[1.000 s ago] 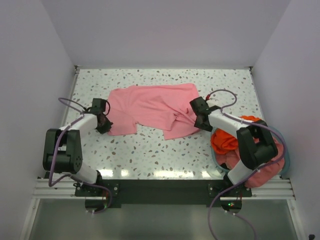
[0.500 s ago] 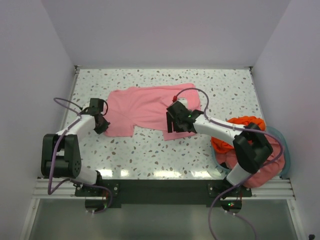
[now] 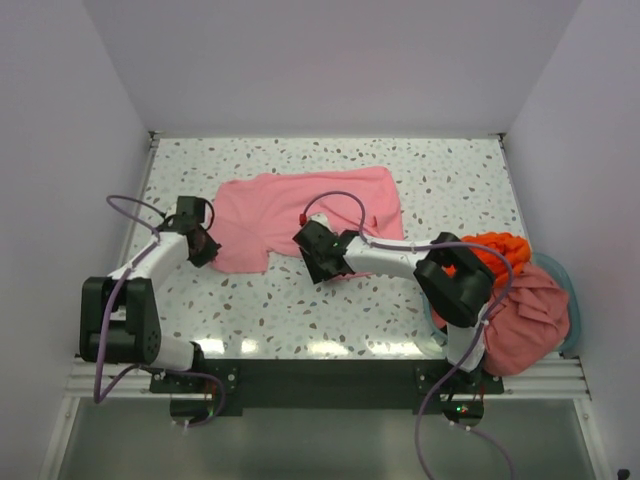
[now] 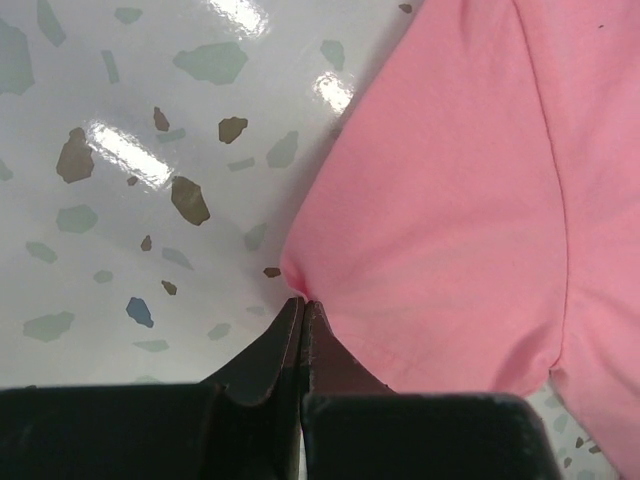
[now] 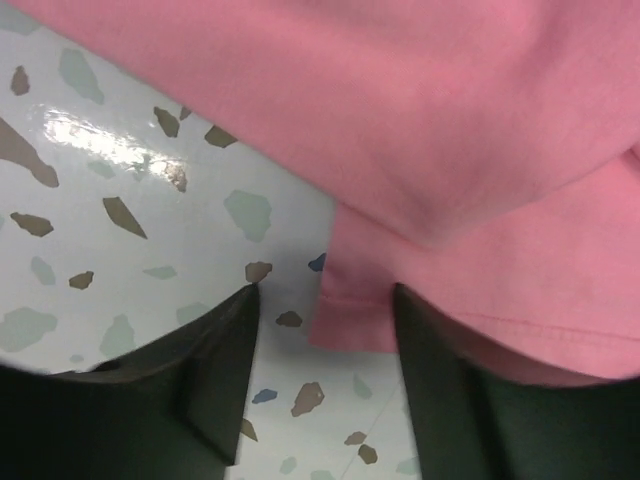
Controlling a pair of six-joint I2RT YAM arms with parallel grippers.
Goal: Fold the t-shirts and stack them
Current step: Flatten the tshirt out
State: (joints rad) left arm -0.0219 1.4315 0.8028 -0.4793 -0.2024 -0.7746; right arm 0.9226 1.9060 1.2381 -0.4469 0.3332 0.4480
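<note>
The light pink t-shirt (image 3: 300, 205) lies spread and rumpled, one edge pinched in the closed left claw (image 4: 300, 305) and a hem corner between the parted right claw (image 5: 325, 330), well apart from the bunched orange-red t-shirt (image 3: 492, 247) and salmon-pink t-shirt (image 3: 530, 315).

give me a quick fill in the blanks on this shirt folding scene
The left gripper is ___ on an edge of the light pink t-shirt.
The right gripper stands ___ at that shirt's near hem.
The orange-red t-shirt sits beside the ___ arm.
Missing: shut, open, right.
</note>
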